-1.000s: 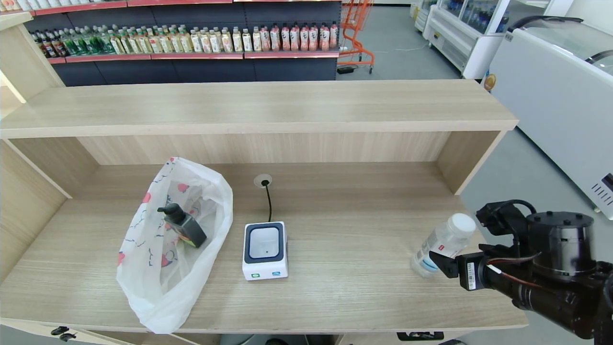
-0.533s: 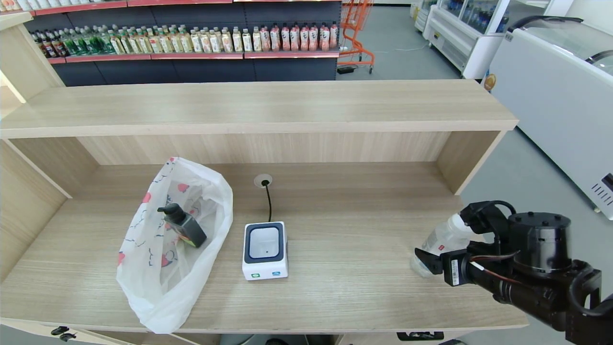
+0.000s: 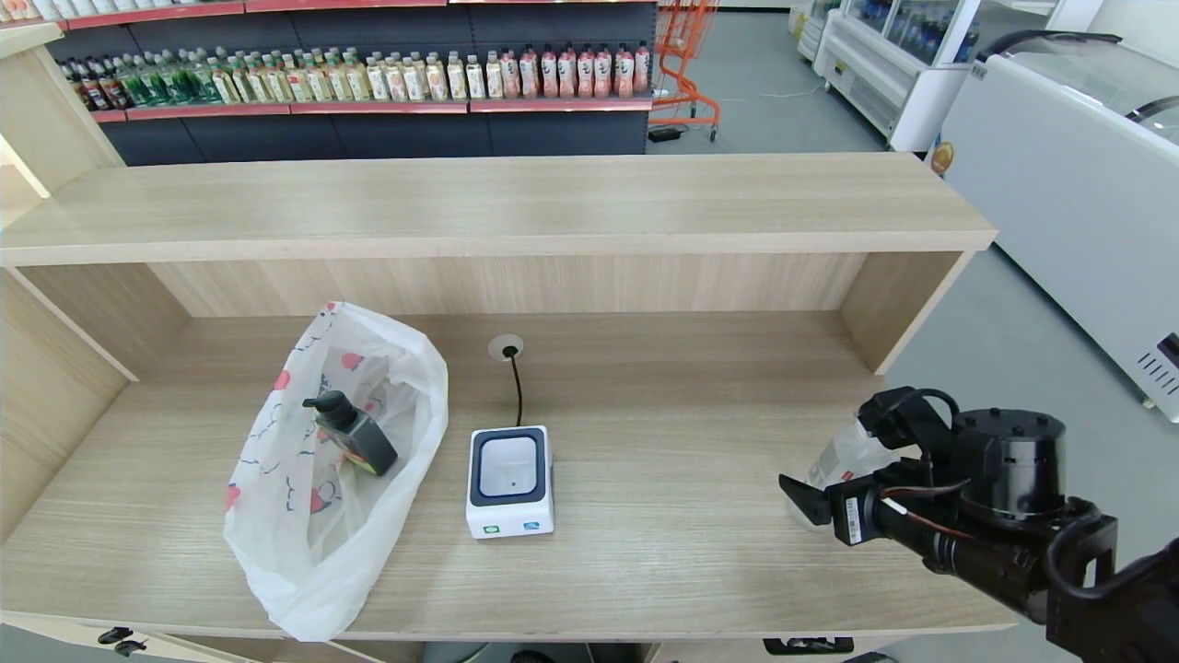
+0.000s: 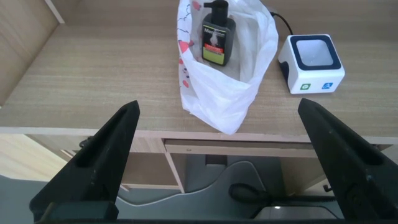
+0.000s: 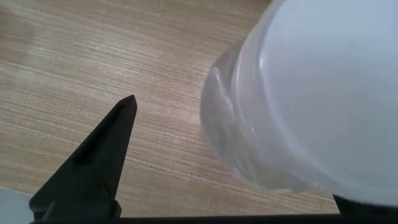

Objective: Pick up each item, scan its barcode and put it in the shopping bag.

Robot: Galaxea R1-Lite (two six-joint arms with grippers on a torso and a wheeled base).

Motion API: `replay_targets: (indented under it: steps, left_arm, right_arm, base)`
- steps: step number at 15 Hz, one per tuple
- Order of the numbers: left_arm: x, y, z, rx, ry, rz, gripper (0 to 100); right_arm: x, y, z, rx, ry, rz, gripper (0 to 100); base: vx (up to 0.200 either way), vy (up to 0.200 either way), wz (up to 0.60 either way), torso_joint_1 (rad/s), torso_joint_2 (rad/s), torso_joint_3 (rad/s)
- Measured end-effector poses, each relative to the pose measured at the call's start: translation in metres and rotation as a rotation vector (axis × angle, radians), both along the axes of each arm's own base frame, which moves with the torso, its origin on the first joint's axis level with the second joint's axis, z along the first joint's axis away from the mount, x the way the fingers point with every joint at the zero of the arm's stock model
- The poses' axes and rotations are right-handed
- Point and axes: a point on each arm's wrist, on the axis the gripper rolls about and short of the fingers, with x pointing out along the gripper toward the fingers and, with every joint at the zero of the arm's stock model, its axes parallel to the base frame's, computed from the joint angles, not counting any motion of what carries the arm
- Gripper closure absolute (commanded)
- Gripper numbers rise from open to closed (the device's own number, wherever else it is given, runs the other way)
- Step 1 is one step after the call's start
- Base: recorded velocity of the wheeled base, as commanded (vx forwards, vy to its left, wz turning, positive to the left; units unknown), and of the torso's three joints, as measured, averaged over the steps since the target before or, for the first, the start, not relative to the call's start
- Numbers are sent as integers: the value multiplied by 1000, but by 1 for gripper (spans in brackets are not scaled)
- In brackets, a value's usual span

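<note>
A clear plastic bottle [image 3: 840,458] with a white cap stands near the counter's right end, mostly hidden by my right arm. My right gripper [image 3: 834,471] is open at the bottle. In the right wrist view the bottle [image 5: 298,106] looms close beside one black finger [image 5: 93,168], untouched by it. The white shopping bag [image 3: 313,497] with red print lies open at the left, holding a dark pump bottle [image 3: 355,437]. The white scanner [image 3: 509,479] sits mid-counter. My left gripper [image 4: 219,107] hangs open in front of the counter's front edge, facing the bag [image 4: 217,93] and the scanner [image 4: 311,59].
The counter [image 3: 663,460] has a raised back shelf [image 3: 497,203] and side walls. A black cable [image 3: 517,387] runs from the scanner to a hole at the back. The bottle stands close to the counter's right edge. Store shelves and freezers stand behind.
My right arm has moved left and a little lower, so its gripper now covers most of the clear bottle, including its cap. The bottle, bag and scanner have stayed put.
</note>
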Motion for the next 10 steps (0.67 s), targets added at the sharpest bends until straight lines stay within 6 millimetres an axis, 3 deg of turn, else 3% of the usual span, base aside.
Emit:
replay_targets:
  steps: [7,8,10]
  left_arm:
    - [0,0,0,0,0,0,0]
    - [0,0,0,0,0,0,0]
    - [0,0,0,0,0,0,0]
  right_arm:
    - [12,1,-7,-24,-51,100,0]
    - [13,-1,-8,-18,-43,114,100]
    - [14,-7,-10,-11,-31,121,100]
  base:
    - [0,0,0,0,0,0]
    - [0,0,0,0,0,0]
    - [0,0,0,0,0,0]
